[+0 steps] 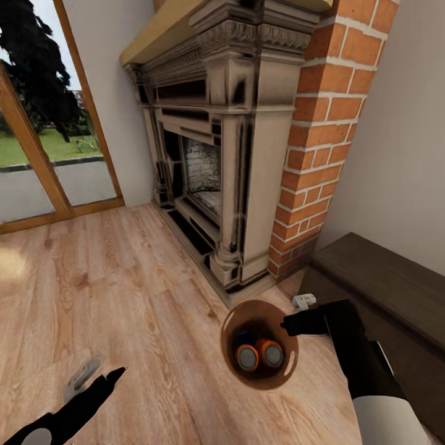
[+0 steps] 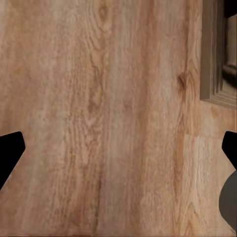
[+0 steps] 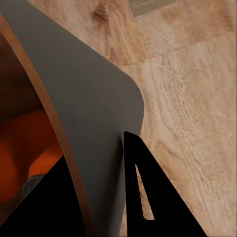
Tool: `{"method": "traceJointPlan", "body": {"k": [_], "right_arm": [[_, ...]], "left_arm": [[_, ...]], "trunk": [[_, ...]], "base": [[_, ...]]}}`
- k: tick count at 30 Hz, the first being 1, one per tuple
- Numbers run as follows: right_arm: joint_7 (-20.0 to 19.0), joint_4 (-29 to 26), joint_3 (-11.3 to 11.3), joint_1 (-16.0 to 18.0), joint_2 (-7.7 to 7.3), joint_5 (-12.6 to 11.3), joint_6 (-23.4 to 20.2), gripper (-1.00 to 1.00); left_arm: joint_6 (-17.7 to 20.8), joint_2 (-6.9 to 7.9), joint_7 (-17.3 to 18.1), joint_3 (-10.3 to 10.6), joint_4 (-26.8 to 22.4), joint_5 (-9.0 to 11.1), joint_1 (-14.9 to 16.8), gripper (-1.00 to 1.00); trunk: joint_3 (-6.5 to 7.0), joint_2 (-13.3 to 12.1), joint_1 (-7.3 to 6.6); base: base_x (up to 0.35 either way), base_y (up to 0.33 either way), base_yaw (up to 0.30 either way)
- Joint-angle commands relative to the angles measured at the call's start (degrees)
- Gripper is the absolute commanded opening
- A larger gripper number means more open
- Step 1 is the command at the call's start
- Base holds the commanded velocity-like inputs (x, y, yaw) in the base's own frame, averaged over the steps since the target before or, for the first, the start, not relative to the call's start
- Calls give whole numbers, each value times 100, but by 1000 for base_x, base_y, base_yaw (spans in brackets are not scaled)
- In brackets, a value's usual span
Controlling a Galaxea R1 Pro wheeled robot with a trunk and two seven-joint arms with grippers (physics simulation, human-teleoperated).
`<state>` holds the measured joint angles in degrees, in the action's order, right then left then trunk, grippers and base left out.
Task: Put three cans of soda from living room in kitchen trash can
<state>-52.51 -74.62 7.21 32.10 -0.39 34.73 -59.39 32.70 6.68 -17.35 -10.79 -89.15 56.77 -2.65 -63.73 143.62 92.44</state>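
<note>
1. Daylight is pouring in through the window (image 1: 43, 123) on my head view, brightening the wood floor (image 1: 123, 290) and leaving a pale glare patch near the left edge.
2. I am seeing wide-angle stretch here: the fireplace (image 1: 222, 154) and brick column (image 1: 321, 123) are leaning and fanning outward toward the top.
3. The inside of the tash can (image 1: 290, 361) is sitting in shade, its rim catching a small highlight.
4. My left wrist view is showing evenly lit, slightly soft floor grain.
5. My right wrist view is rendering the bin wall (image 3: 94, 113) flat grey, with an orange glow inside.
</note>
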Motion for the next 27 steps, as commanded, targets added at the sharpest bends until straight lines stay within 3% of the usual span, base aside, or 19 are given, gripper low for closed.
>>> {"method": "traceJointPlan", "body": {"k": [1, 4, 7, 9, 11, 12, 14, 16, 21, 24, 27], "right_arm": [[-11, 117, 2, 91, 5, -162, -61, -100], [113, 522, 8, 223, 14, -174, -61, -100], [534, 1123, 181, 499, 46, -207, -61, -100], [649, 1570, 497, 724, 54, -215, -61, -100], [766, 2306, 991, 1078, 51, -211, -61, -100], [816, 2490, 1093, 1162, 49, -211, -61, -100], [1311, 3138, 1460, 1494, 27, -241, -61, -100], [1663, 3347, 1851, 1610, 18, -265, -61, -100], [2350, 3528, 2421, 1683, -15, -285, -61, -100], [2768, 3690, 2908, 1691, -21, -290, -61, -100], [2942, 3818, 3038, 1693, -22, -297, -61, -100]], "left_arm": [[-11, -18, 47, -37, 19, -1, -64, 100], [-26, -78, 119, -78, 100, -4, -168, 100], [-40, -99, 160, -96, 211, -7, -225, 100], [-42, -102, 168, -102, 247, -7, -235, 100], [-44, -104, 174, -105, 269, -7, -241, 100], [-44, -104, 175, -106, 272, -8, -242, 100], [-44, -105, 178, -107, 281, -9, -244, 100], [-45, -105, 184, -107, 283, -10, -245, 100], [-43, -105, 189, -100, 277, 5, -245, 100], [-18, -117, 174, -106, 224, 31, -245, 100], [15, -98, 174, -155, 51, 156, -342, 100]], "trunk": [[1, 1, -1], [1, 1, -1], [1, 1, -1], [1, 1, -1], [1, 1, -1], [1, 1, -1], [1, 1, -1], [1, 1, -1], [1, 1, -1], [1, 1, -1], [-21, 2, 2]], "base": [[38, 203, 277], [17, 93, 289], [5, 26, 296], [2, 10, 297], [1, 5, 298], [1, 3, 298], [0, 1, 236], [0, 1, 102], [0, 0, 32], [0, 0, 4], [0, 0, 1]]}}
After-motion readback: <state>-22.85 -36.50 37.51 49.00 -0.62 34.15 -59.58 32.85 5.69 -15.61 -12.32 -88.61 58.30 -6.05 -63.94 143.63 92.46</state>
